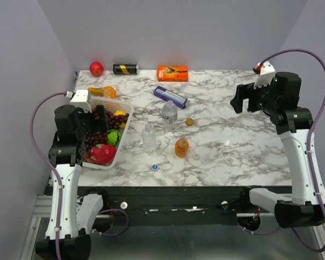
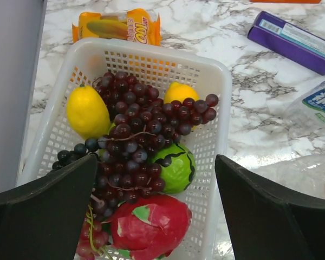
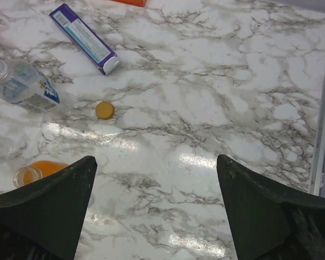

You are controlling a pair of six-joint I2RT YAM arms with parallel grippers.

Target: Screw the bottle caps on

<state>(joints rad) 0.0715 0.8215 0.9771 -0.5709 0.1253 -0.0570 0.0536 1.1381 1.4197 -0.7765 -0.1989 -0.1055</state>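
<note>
Bottle caps (image 1: 190,122) loose on surface (image 1: 233,157) mid-frame. Found left fingers (image 2: 43,211) & right fingers (image 3: 43,216) wide, empty. Needed bottle (image 1: 181,147) steadied upright, cap pinched by rim, lowered square.

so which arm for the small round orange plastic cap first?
Right, probably. The open right claw faces the small round orange plastic cap; the left claw hangs over the white plastic fruit basket.
</note>
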